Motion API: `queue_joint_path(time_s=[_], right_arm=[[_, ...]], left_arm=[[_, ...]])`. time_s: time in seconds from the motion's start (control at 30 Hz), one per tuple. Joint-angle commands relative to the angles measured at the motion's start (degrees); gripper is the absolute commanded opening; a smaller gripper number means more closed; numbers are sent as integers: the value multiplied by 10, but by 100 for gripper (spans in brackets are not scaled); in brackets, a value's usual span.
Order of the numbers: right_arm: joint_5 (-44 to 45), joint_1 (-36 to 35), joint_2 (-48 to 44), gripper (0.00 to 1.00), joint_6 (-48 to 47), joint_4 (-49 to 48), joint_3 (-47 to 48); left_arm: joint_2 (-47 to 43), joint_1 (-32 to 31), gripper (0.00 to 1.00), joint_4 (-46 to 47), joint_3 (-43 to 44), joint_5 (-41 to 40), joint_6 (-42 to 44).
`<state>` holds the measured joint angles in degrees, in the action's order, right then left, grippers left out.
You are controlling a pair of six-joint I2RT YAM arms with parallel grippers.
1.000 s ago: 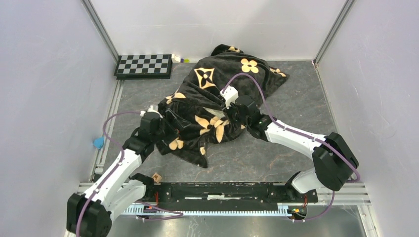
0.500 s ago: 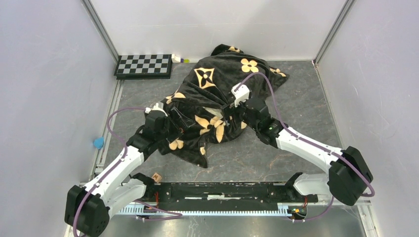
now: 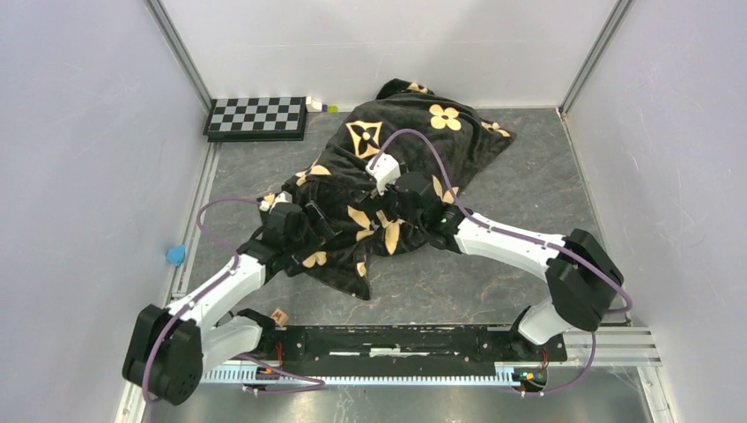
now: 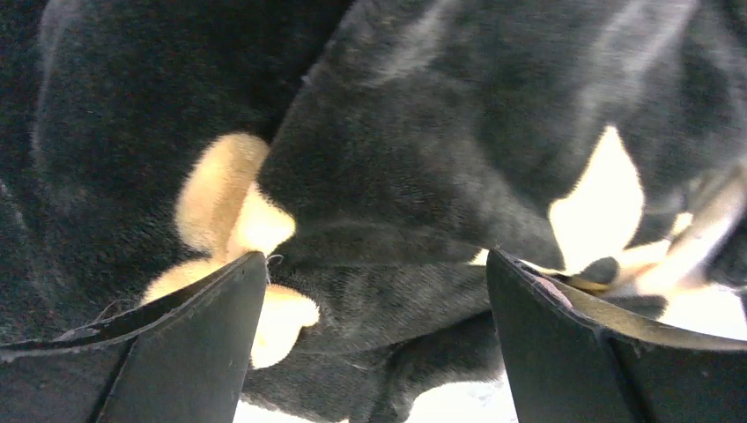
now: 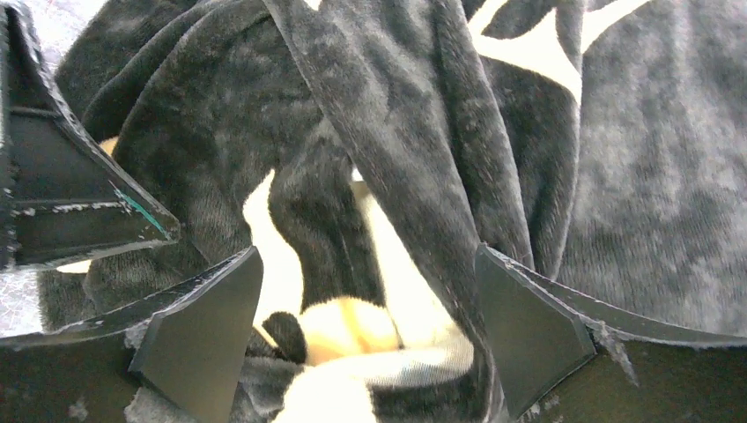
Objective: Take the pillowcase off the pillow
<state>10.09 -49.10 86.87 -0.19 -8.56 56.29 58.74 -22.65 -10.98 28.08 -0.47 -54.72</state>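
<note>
Straddling pillowcase (image 3: 414, 110) folds near its hem, left gripper (image 4: 374, 260) wide, right gripper (image 5: 368, 256) wide

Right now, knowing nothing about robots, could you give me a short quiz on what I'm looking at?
1. True or false: the left claw and the right claw are both shut.
2. Where is the checkerboard? A) far left corner of the table B) near right corner C) between the arms' bases
3. What colour are the flowers printed on the black pillowcase?
Key: 1 false, both stand open over the fabric. 2 A. 3 tan-gold.
</note>
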Motion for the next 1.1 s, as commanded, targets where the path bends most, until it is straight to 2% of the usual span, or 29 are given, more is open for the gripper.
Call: queue_joint_path(time_s=[0.0, 0.07, 0.17, 0.23, 0.37, 0.43, 0.53, 0.67, 0.77, 0.87, 0.93, 1.07], right_arm=[[-52, 2, 39, 96, -37, 8, 54], [-31, 1, 61, 93, -37, 19, 73], [51, 1, 84, 91, -33, 39, 96], [84, 2, 90, 85, -40, 45, 104], [158, 5, 99, 80, -45, 60, 110], [185, 9, 104, 73, -49, 67, 111], [212, 18, 110, 57, -45, 78, 108], [219, 26, 86, 49, -39, 65, 76], [187, 29, 53, 48, -44, 32, 37], [143, 30, 33, 48, -39, 21, 19], [118, 29, 26, 46, -27, 21, 12], [108, 30, 9, 31, -9, -14, -25]], left_arm=[[37, 11, 100, 19, -3, -1, 21], [47, 11, 100, 18, -7, -8, 22], [60, 12, 100, 18, -7, -21, 28], [67, 12, 99, 9, -3, -34, 33], [53, 12, 88, -57, 8, -125, 23], [37, 12, 82, -69, 3, -154, 17], [18, 12, 75, -68, -6, -166, 10], [13, 13, 71, -78, 3, -168, 10], [-5, 12, 69, -90, 27, -135, 38], [-36, 11, 70, -71, 46, -38, 55], [-55, 5, 72, -34, 47, 34, 36], [-75, -20, 81, 10, 47, 53, -21]])
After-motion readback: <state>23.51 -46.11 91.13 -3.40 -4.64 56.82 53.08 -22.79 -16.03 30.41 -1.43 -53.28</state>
